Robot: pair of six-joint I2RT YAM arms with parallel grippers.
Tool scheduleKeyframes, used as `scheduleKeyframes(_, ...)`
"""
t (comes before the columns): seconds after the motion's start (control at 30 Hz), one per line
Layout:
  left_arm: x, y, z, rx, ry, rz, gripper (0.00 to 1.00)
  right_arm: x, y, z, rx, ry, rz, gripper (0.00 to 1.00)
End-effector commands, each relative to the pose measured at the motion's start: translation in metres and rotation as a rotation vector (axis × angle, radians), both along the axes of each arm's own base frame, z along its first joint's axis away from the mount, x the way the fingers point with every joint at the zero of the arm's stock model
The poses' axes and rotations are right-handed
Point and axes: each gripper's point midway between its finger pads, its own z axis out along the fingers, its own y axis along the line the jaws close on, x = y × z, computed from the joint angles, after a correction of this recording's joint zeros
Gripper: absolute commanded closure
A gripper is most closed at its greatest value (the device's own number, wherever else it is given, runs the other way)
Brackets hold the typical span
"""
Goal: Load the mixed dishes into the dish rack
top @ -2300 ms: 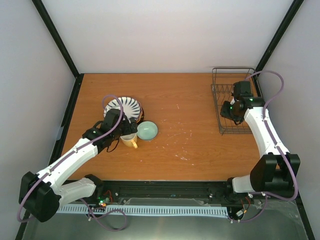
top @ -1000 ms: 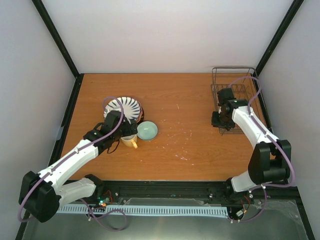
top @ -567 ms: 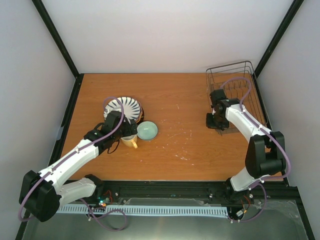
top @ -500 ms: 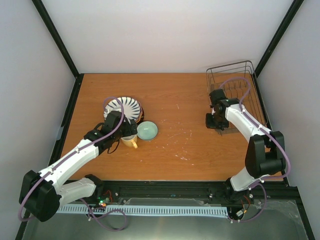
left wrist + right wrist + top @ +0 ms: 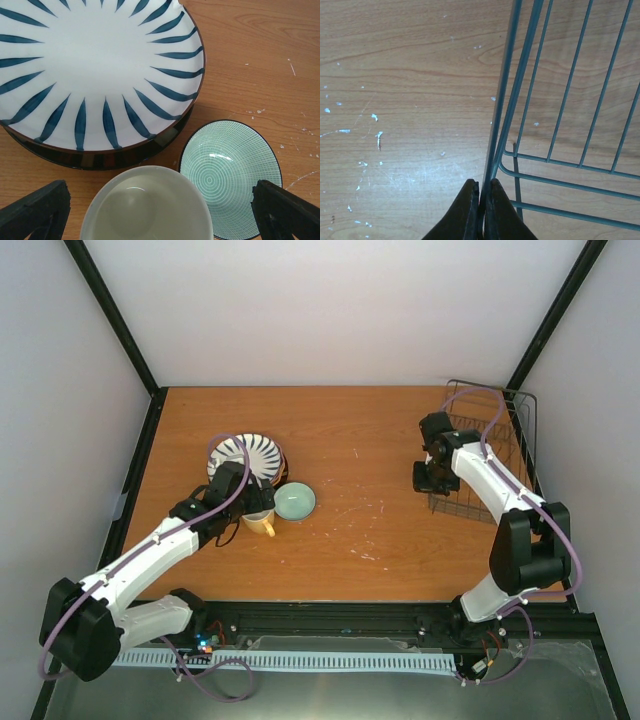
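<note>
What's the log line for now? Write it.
left gripper: open over mug | right gripper: shut on rack rim | rack: tilted, empty | bowl, striped plate: beside mug

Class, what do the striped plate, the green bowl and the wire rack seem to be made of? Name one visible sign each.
Striped plate: probably glazed ceramic, glossy painted stripes.
Green bowl: likely glazed ceramic, bright highlights over a fine printed pattern.
Wire rack: thin metal rods, dark smooth finish, perhaps coated.

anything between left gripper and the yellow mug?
Nothing visible. The left gripper hangs open straight over the yellow mug. The mint-green bowl sits close beside the mug and the striped plate beyond it, the bowl partly under one finger.
</note>
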Motion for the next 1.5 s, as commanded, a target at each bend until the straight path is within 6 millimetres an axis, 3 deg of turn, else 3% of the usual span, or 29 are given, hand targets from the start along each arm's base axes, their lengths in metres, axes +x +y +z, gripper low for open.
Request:
scheduleKeyframes(0.0, 0.008, 0.001, 0.006, 0.004, -0.028, 0.006, 0.0, -0.002, 0.015, 0.008, 0.047, 0.007, 0.054, 0.97)
scheduleKeyframes(0.2, 0.01, -0.003, 0.005, -0.001, -0.022, -0.001, 0.0, -0.008, 0.024, 0.024, 0.109, -0.015, 0.073, 0.97)
scheduleKeyframes(0.57, 0.01, -0.004, 0.01, -0.007, -0.029, -0.01, 0.0, -0.029, 0.068, 0.044, 0.183, -0.028, 0.146, 0.97)
scheduleKeyframes(1.17, -0.006, 0.004, 0.018, -0.019, -0.063, -0.019, 0.0, -0.075, 0.152, 0.016, 0.169, 0.037, 0.219, 0.97)
scheduleKeyframes(1.47, -0.005, 0.003, 0.026, -0.014, -0.085, -0.042, 0.0, -0.081, 0.186, -0.003, 0.154, 0.05, 0.219, 0.97)
